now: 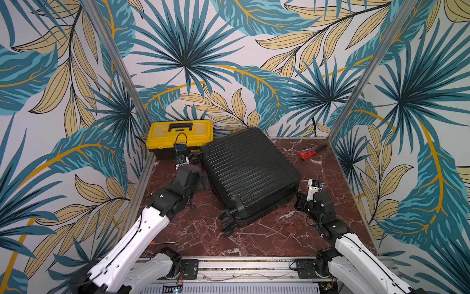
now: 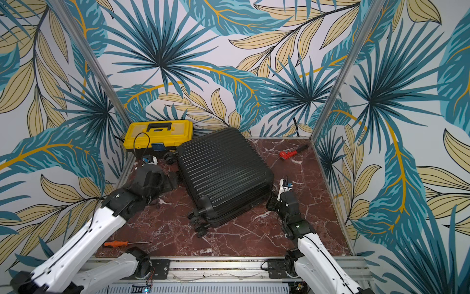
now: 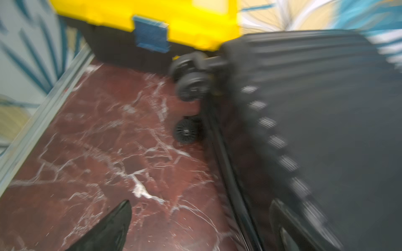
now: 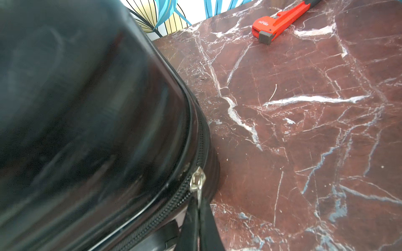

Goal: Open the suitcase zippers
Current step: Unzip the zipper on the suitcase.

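Zippers (image 4: 202, 139): seam curves away from my right gripper (image 4: 198, 211), pinching the silver pull (image 4: 197, 180); left gripper (image 2: 173, 180), spread, sits beside the suitcase (image 1: 248, 173).

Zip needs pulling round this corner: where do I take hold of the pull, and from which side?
Grip the thin metal tab hanging from the silver slider, not the slider itself. Come from the table side, outward of the suitcase rim, pinching its flat faces: it dangles clear of the shell there. The right claw looks shut on its tip.
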Robot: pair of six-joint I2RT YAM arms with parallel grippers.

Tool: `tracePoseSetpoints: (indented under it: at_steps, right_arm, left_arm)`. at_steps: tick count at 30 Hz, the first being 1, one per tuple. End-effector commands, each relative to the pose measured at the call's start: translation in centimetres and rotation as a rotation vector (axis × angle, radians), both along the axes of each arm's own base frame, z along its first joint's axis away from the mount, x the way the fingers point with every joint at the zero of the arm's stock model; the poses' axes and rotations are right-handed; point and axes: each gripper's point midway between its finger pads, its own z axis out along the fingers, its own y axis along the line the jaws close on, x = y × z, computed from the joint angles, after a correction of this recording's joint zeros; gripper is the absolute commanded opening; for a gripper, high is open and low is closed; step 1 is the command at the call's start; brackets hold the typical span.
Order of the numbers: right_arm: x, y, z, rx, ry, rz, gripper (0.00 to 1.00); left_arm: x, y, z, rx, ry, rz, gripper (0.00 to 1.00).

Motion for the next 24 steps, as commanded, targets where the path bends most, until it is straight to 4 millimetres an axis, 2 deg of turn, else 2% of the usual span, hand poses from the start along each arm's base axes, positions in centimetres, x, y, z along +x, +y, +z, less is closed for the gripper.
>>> tracePoseSetpoints:
  at_steps: [1, 5, 7, 10, 13, 17, 22, 24]
  right_arm:
    - [-0.9, 0.2, 0.9, 0.047, -0.037, -0.006, 0.00]
    - [-2.7, 0.4, 0.5, 0.066, -0.023, 0.009, 0.00]
    - [-3.7, 0.5, 0.3, 0.065, -0.007, 0.018, 0.00]
    - [-4.5, 1.1, 0.6, 0.093, 0.007, 0.040, 0.00]
    - [-5.5, 2.3, -0.2, 0.125, 0.058, 0.080, 0.00]
    - [-6.8, 4.2, -0.8, 0.079, 0.075, 0.155, 0.00]
    - [-7.8, 7.1, -1.4, 0.058, 0.094, 0.247, 0.00]
    - [-8.0, 8.3, -1.6, 0.015, 0.095, 0.291, 0.00]
  left_arm:
    - [3.7, 0.5, 0.0, -0.020, 0.010, 0.076, 0.97]
    - [8.9, 0.1, 0.0, -0.027, 0.022, 0.093, 0.94]
    - [11.5, -0.9, 0.0, -0.014, 0.029, 0.065, 0.94]
    - [14.8, -3.1, 1.0, -0.018, 0.014, -0.030, 0.94]
    - [17.3, -4.6, 2.0, -0.031, -0.010, -0.087, 0.95]
    - [19.7, -8.7, 2.6, -0.062, -0.027, -0.238, 0.97]
    - [21.4, -14.7, 3.8, -0.078, -0.072, -0.410, 0.99]
    - [21.8, -15.7, 4.6, -0.064, -0.092, -0.439, 0.99]
